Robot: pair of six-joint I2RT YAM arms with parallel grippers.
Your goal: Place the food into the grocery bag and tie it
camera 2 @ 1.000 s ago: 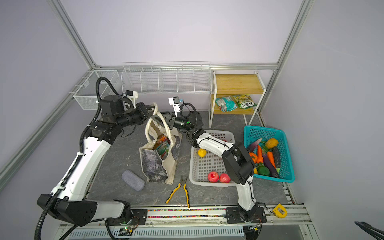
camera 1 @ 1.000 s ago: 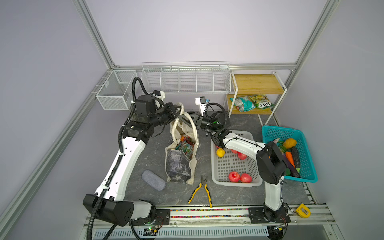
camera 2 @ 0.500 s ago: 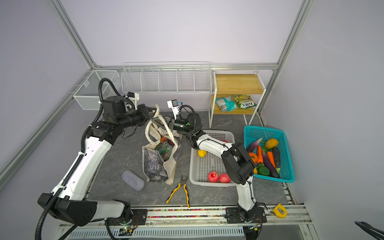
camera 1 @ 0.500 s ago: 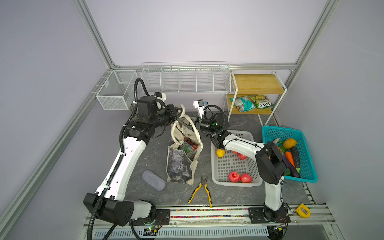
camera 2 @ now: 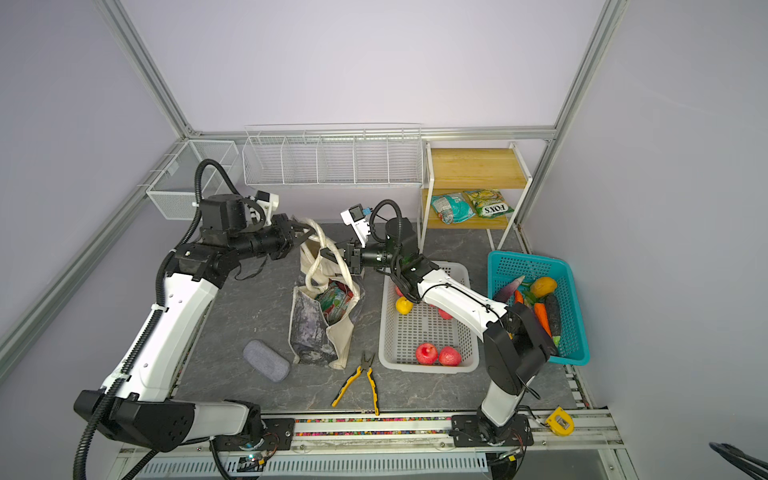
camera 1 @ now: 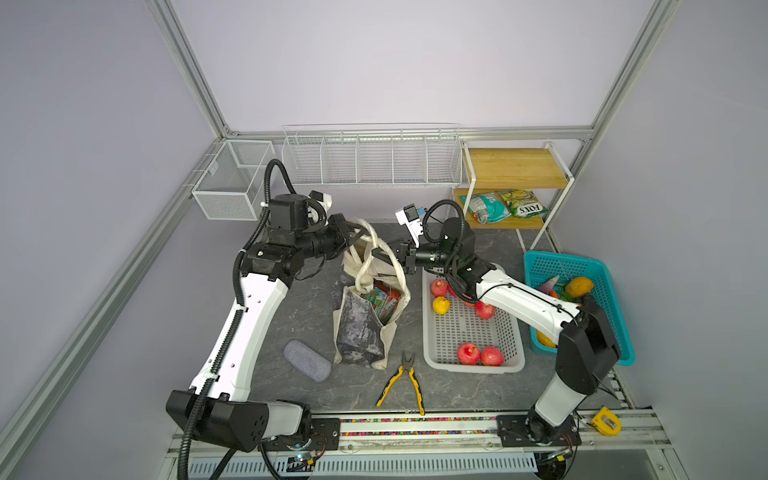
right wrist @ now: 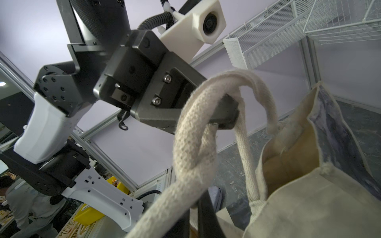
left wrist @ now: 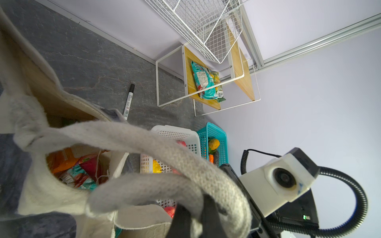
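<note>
The cream grocery bag (camera 1: pixel 360 332) (camera 2: pixel 316 332) stands mid-table, mouth open, with teal and orange packets (camera 1: pixel 384 300) inside. Its strap handles (camera 1: pixel 368 249) are crossed and looped above it. My left gripper (camera 1: pixel 353 235) (left wrist: pixel 195 212) is shut on one strap (left wrist: pixel 165 150). From the opposite side, my right gripper (camera 1: pixel 386 255) (right wrist: pixel 194 216) is shut on the other strap (right wrist: pixel 191 144). More food lies outside the bag: red apples (camera 1: pixel 469 353) and a yellow fruit (camera 1: pixel 441 305) in the white basket (camera 1: pixel 473 368), and FOX'S packets (camera 1: pixel 505 205) on the shelf.
Yellow-handled pliers (camera 1: pixel 401 382) and a grey case (camera 1: pixel 306 365) lie in front of the bag. A teal basket (camera 1: pixel 615 299) of vegetables sits far right. A wooden shelf (camera 1: pixel 515 166) and wire baskets (camera 1: pixel 370 160) line the back. A marker (left wrist: pixel 128 101) lies behind the bag.
My right gripper has closed its jaws on a strap handle. The left gripper stays shut on its strap, and the bag has shifted only slightly.
</note>
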